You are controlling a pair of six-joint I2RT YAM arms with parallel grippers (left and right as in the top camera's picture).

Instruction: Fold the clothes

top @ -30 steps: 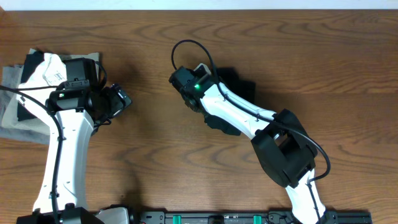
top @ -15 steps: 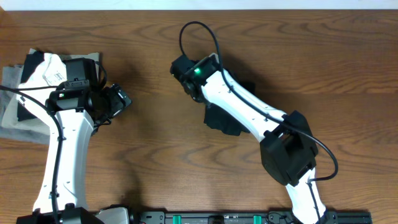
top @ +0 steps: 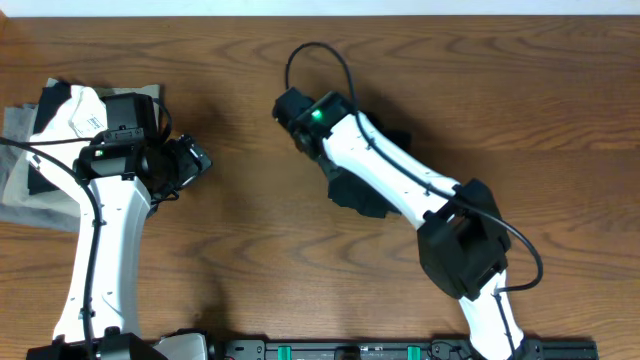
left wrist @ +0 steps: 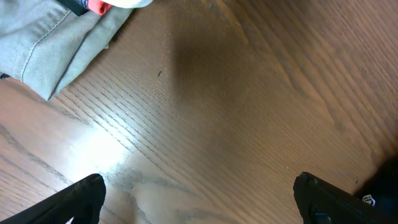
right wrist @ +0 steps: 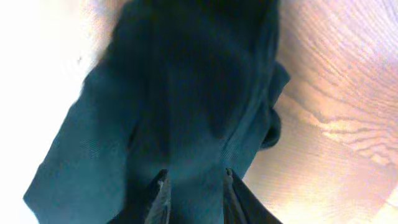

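Observation:
A dark teal garment [top: 362,196] lies bunched on the wooden table under my right arm. It fills the middle and lower left of the right wrist view [right wrist: 186,93]. My right gripper [top: 297,122] is over the middle of the garment. Its fingers [right wrist: 194,186] stand close together above the cloth. My left gripper [top: 196,160] is open and empty over bare wood [left wrist: 205,199], well left of the garment and beside the folded pile.
A pile of folded clothes [top: 30,180], grey with a black and white piece on top, lies at the table's left edge. Its grey corner shows in the left wrist view [left wrist: 43,43]. The right arm's cable [top: 300,55] loops above the gripper.
My right gripper has moved a little up and away across the table, leaving the dark garment where it lay. The left arm has not moved.

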